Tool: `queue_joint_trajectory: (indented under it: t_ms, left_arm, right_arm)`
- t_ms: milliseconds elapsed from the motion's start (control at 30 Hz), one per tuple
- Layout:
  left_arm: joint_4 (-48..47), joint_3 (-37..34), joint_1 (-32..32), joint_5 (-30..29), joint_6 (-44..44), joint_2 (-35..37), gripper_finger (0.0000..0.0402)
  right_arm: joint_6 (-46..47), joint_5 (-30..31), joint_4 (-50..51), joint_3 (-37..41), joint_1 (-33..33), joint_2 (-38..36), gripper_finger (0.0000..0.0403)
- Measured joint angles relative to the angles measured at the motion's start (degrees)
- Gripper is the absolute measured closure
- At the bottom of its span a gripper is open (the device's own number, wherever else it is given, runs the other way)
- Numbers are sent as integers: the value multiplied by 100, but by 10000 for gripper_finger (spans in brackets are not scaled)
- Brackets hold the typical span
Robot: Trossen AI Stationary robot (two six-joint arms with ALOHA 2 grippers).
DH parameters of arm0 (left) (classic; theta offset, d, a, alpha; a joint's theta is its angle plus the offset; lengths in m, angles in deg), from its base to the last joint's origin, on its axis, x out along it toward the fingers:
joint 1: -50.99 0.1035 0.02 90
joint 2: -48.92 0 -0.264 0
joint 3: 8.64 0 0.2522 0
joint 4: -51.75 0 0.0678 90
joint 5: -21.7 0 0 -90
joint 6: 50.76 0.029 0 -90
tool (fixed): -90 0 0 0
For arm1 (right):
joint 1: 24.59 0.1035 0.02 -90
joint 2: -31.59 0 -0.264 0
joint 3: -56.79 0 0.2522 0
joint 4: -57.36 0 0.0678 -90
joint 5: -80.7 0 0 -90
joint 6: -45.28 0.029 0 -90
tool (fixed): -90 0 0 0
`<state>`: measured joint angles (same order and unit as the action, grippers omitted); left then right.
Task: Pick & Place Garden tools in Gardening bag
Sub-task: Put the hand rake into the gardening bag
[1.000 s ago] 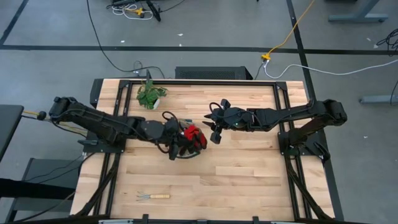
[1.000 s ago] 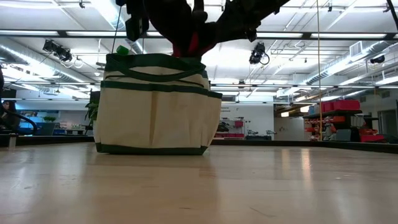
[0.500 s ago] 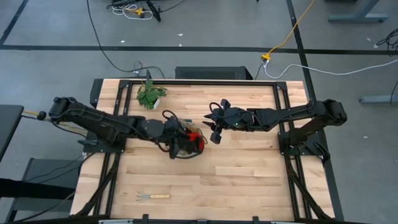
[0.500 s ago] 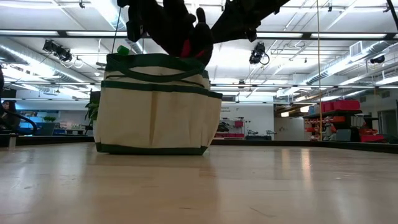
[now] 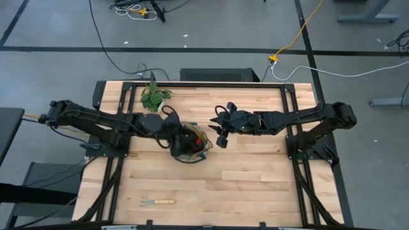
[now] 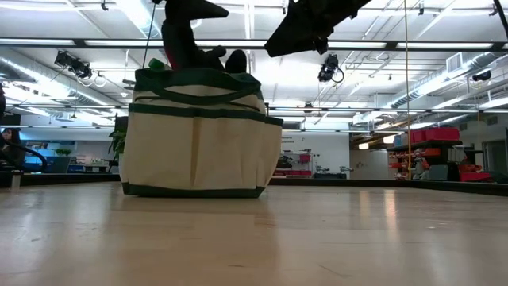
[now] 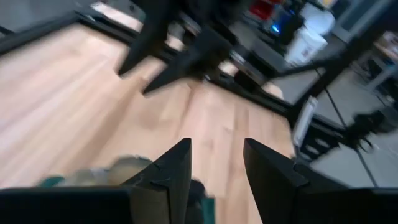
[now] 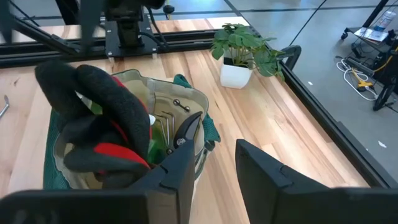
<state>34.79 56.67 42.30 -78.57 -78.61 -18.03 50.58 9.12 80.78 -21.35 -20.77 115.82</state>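
**High view first: the gloves are now in the bag**

High view: the left tool (image 5: pixel 181 137) sits over the gardening bag (image 5: pixel 190 144), in the middle of the frame. A moment ago it held the red gloves (image 5: pixel 202 140) tight above the bag. Now its fingers have spread apart and the arm has risen a little. Only a bit of red shows at the bag's right edge, so I think the gloves are dropped in. One hand fork (image 5: pixel 158 202) lies alone on the bench (image 5: pixel 255 185) at the lower left, its long way running left to right, prongs to the left. It looks like the next thing to fetch. The right tool (image 5: pixel 220 131) hangs just right of the bag, spread apart and empty.

Low view: the bag stands upright at the left of the frame. The red that showed above its rim is gone; only dark arm parts and the gloves' dark fingers poke up there.

Left wrist view: the left tool's fingers (image 7: pixel 174 171) stand apart with nothing between them.

Right wrist view: the gloves (image 8: pixel 102 127) lie in the bag, at the left of the frame, black and red, draped across its top. Pruning shears (image 8: pixel 186 130) stand in the bag too, handles down and tip up.
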Motion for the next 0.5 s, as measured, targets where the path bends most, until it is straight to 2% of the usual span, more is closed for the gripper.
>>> queue_joint_trajectory:
  t_ms: [100, 367, 500]
  left_arm:
    - [-158, 0, -106, 255, 2, 14, 250]
    - [-1008, -2, -394, 266, 56, 93, 250]
    - [-1396, 0, -581, 484, 161, 257, 250]
  right_arm:
    - [40, 0, 2, 0, 0, 0, 284]
    - [180, -9, 3, 0, 9, 0, 284]
    - [183, -9, 33, 0, 17, 0, 284]
